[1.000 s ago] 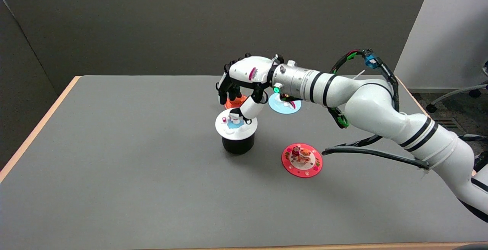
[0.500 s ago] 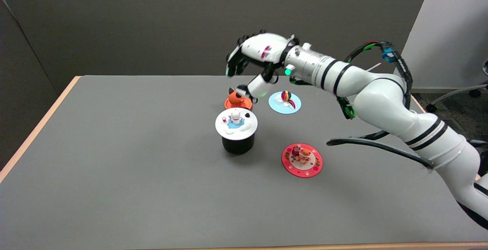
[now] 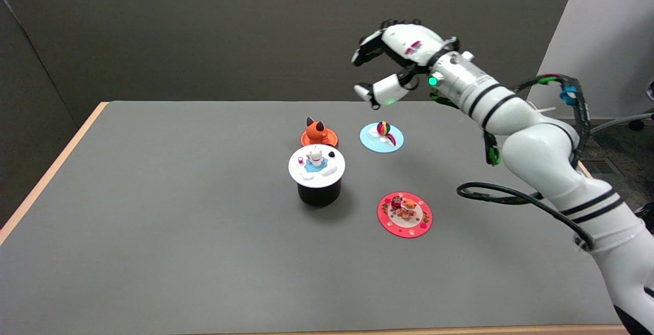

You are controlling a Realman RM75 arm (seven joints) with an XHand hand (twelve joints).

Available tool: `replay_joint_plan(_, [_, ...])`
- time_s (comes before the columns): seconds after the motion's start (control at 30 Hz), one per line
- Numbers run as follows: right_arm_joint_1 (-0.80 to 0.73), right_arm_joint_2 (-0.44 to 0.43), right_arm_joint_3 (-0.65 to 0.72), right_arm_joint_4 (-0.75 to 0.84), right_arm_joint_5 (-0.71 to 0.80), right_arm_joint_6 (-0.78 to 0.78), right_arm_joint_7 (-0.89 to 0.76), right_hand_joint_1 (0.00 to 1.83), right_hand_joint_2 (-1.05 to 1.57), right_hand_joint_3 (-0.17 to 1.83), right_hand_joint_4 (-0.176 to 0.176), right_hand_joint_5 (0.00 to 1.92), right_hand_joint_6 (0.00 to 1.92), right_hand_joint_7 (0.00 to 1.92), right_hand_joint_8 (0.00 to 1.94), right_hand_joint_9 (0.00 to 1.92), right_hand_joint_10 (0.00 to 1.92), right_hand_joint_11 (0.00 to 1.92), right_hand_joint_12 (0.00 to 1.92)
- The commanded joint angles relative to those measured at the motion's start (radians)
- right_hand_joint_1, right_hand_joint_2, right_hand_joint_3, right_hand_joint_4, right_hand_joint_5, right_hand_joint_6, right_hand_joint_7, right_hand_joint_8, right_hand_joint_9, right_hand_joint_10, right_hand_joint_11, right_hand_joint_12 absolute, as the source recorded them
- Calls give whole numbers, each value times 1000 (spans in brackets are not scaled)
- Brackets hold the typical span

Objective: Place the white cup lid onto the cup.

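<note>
The white cup lid (image 3: 316,166) sits flat on top of the black cup (image 3: 319,193) near the middle of the grey table (image 3: 153,222), covering its mouth. The right hand (image 3: 396,62) hangs in the air well above the table's far side, right of the cup, fingers loosely spread and holding nothing. An orange lid (image 3: 319,135) lies just behind the cup, a light blue lid (image 3: 381,138) to the right of that, and a red lid (image 3: 404,214) nearer on the right.
</note>
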State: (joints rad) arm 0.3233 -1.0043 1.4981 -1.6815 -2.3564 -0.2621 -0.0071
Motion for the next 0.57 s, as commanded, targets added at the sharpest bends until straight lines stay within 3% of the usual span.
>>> replay_joint_plan(0.03, [-252,-115,338,-23,-45,215,-9,735,463,968,-35,777,299,778,194,692,205,350,265])
replay_joint_plan(0.57, [-356,-205,405,-41,-75,373,-31,746,481,980,1,779,288,826,212,709,207,360,234])
